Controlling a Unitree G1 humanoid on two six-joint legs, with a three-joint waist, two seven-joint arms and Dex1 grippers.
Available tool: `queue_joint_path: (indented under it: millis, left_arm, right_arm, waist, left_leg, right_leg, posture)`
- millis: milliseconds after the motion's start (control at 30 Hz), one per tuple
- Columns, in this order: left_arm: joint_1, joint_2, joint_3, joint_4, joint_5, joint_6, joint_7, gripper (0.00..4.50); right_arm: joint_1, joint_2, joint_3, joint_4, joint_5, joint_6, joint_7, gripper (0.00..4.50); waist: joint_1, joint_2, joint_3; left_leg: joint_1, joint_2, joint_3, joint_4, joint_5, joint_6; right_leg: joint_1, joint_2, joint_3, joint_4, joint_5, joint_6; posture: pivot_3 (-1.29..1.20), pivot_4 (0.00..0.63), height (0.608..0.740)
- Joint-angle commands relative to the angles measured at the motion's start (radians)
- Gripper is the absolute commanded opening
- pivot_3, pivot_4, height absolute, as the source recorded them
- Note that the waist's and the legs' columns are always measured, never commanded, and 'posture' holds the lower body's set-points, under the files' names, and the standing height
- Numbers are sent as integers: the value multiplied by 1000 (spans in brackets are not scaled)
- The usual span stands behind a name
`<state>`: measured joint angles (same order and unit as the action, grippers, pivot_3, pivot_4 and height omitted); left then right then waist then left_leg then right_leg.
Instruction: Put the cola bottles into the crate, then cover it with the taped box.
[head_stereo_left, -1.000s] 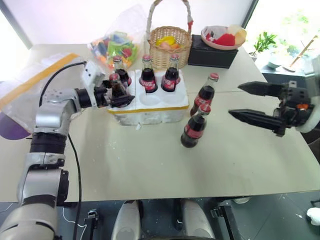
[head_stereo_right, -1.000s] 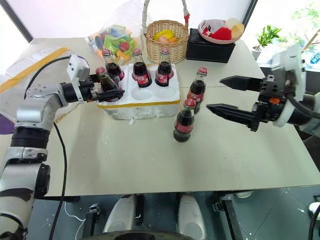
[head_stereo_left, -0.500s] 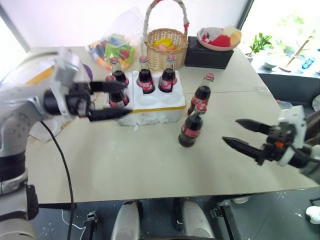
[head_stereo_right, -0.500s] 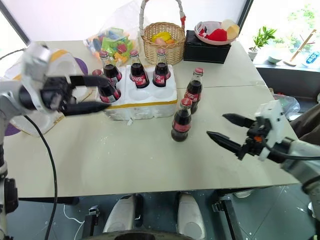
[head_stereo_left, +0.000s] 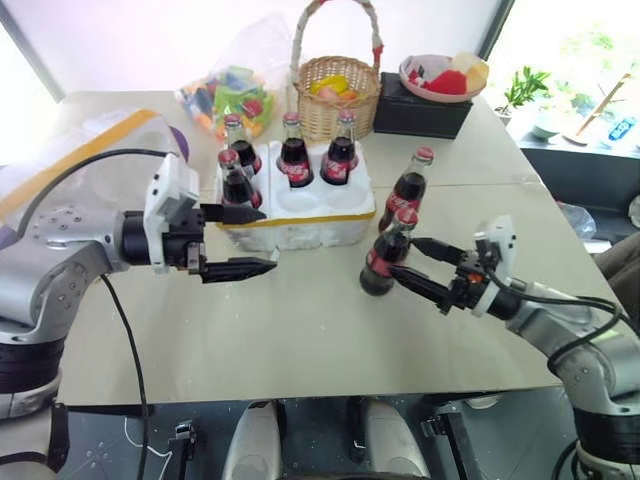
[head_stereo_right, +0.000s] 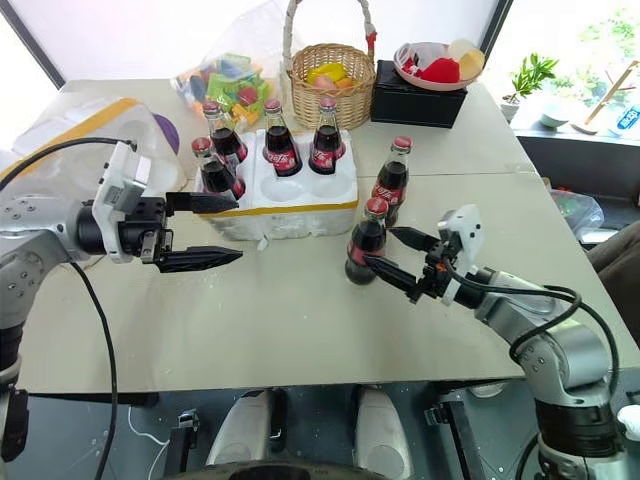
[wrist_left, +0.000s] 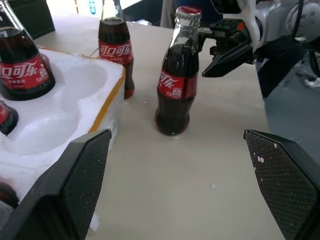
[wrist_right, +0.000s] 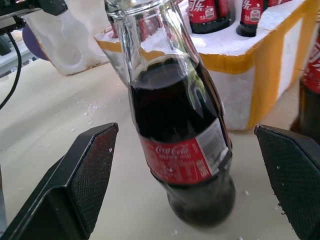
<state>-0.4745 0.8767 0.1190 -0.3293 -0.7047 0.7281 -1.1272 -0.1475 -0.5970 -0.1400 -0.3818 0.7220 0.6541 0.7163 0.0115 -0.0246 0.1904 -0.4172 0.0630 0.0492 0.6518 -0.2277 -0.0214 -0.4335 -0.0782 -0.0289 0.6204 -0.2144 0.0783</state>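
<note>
- Head views: crate (head_stereo_left: 300, 215) sits mid-bench (head_stereo_left: 300, 330) with four cola bottles (head_stereo_left: 296, 152) in its wells, three in the back row and one front-left; two front wells bare.
- Two more bottles stand on the bench just right of the crate: near bottle (head_stereo_left: 385, 252), far bottle (head_stereo_left: 410, 186).
- Left gripper (head_stereo_left: 240, 240) wide open, holding nothing, just in front of the crate's left end.
- Right gripper (head_stereo_right: 392, 255) wide open, fingertips just short of the near bottle, not clamped.
- Taped box (head_stereo_left: 70, 165) lies at the far left, behind the left arm.
- Wicker basket (head_stereo_left: 340, 95) behind the crate.
- Left wrist view: fingers (wrist_left: 80, 185) spread, near bottle (wrist_left: 176, 82) upright between them, well ahead.
- Right wrist view: near bottle (wrist_right: 180, 130) close ahead of the open fingers (wrist_right: 85, 175), crate (wrist_right: 260, 75) behind.
</note>
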Motion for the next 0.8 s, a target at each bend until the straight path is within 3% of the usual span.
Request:
queue_joint_path:
  millis: [33, 167, 333, 467, 567, 700, 800]
  left_arm:
    - [1, -3, -12, -9, 19, -35, 3, 4443]
    - [-7, -9, -12, -6, 17, -34, 10, 4443]
    - [-14, -15, 4, 6, 11, -30, 30, 4500]
    - [3, -15, 45, -1, -13, -15, 59, 4500]
    - [39, -5, 88, -5, -15, -17, 84, 4500]
    - [97, 32, 155, 44, 37, -76, 97, 4500]
    - [114, 35, 184, 50, 35, -88, 106, 4500]
  right_arm:
    - [-36, 34, 52, 24, -42, -39, 3, 4500]
    - [-71, 69, 104, 85, -106, -62, -13, 4500]
    - [-95, 62, 56, 27, -49, -34, -4, 2860]
    - [-156, -12, -49, -80, 115, 53, 28, 2861]
    - [-289, -24, -94, -66, 208, 93, -1, 2861]
    - [-520, 104, -56, 60, 216, 100, -117, 2861]
    - [-694, 205, 40, 223, 87, 35, -143, 2861]
  waist:
    - [0, 0, 0]
    - [0, 0, 0]
    - [1, 0, 0]
    - [1, 2, 2]
    - [-10, 3, 2]
    - [-28, 3, 2]
    - [-27, 3, 2]
  left_leg:
    - [0, 0, 0, 0, 0, 0]
    - [0, 0, 0, 0, 0, 0]
    - [0, 0, 0, 0, 0, 0]
    - [-2, 0, 0, 0, 0, 0]
    - [-3, 0, 0, 0, 0, 0]
    - [-1, 1, 0, -2, 0, 0]
    - [-2, 2, 0, -2, 0, 0]
  right_leg:
    - [0, 0, 0, 0, 0, 0]
    - [0, 0, 0, 0, 0, 0]
    - [0, 0, 0, 0, 0, 0]
    - [-2, 0, 0, 0, 0, 0]
    - [-3, 0, 0, 0, 0, 0]
    - [-4, 1, 0, 3, 1, 0]
    - [-7, 2, 0, 8, 1, 1]
  posture:
    - [0, 150, 740]
    - [0, 150, 740]
    - [0, 150, 740]
    - [0, 150, 740]
    - [0, 150, 740]
    - [0, 150, 740]
    - [0, 150, 740]
